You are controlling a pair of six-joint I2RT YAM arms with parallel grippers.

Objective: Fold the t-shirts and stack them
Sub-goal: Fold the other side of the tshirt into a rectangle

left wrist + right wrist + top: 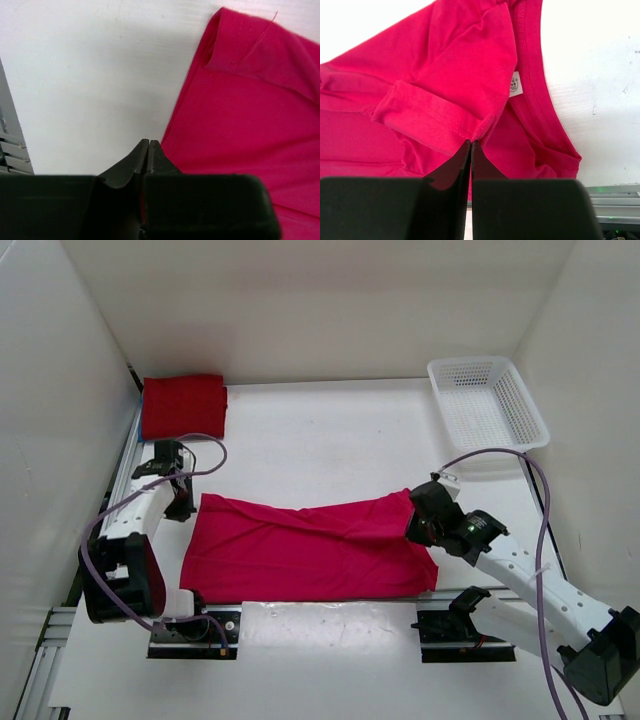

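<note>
Right wrist, right pincer (471, 143) closed on pink t-shirt (445, 65) sleeve

Table (330, 430): pink shirt (300, 550), red shirt (183, 405), basket (487, 400)

Matt soft cloth pink t-shirt (310, 545); white plastic mesh basket (487, 400)

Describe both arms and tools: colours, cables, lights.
Left arm and right arm: white links, black joints and bases, with lilac cables looping along each. Left tool and right tool are black, with two wedge-shaped fingers. A green light shows on the right wrist.
</note>
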